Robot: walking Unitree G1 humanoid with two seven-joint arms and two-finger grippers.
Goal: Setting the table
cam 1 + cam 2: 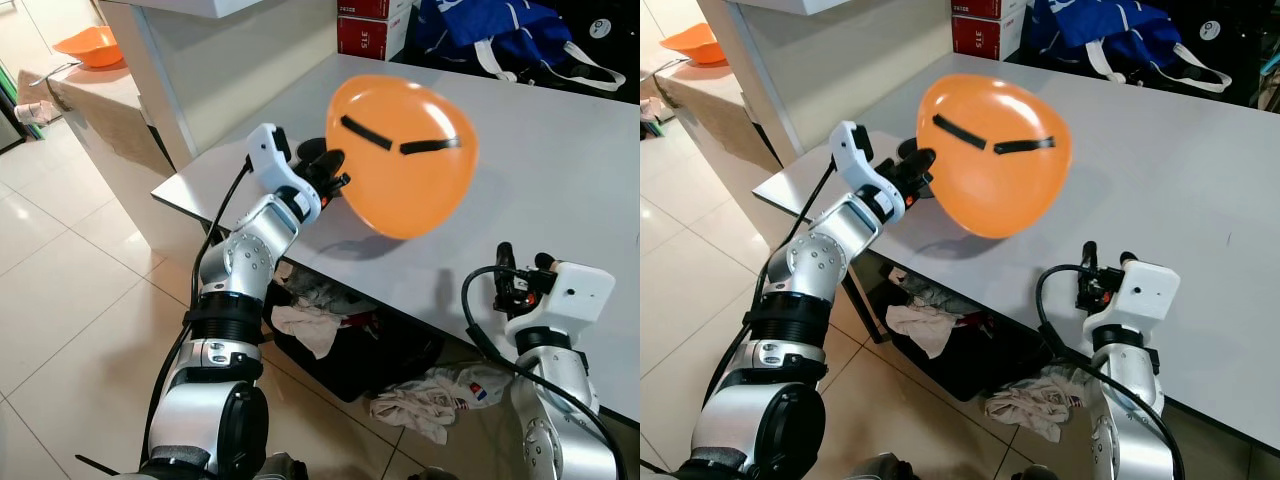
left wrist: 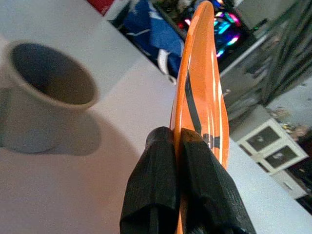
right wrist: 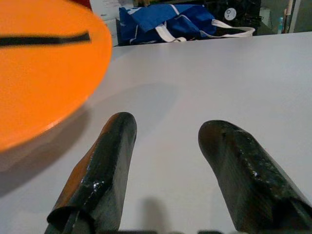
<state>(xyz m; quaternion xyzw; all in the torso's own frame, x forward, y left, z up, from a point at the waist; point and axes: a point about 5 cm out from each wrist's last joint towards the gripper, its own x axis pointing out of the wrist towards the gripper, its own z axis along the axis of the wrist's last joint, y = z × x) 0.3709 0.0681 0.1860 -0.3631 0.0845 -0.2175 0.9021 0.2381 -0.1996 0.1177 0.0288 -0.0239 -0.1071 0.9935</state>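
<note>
Left gripper (image 1: pixel 335 180) pinching rim of tilted orange plate (image 1: pixel 400 155) with two black stripes.

We see an orange plate (image 1: pixel 405 155) with two black stripes – over a pale grey table (image 1: pixel 560 190), blue-and-white bag (image 1: pixel 500 30) behind.

Silver jointed arms; white wrist housings; looping black cables; left tool (image 1: pixel 335 178) black-fingered.

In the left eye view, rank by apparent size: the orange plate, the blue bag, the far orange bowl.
1. Orange plate, held up by the left gripper, nearest the camera, so enlarged.
2. Blue bag, cut off by the frame.
3. Orange bowl, farthest away.
</note>
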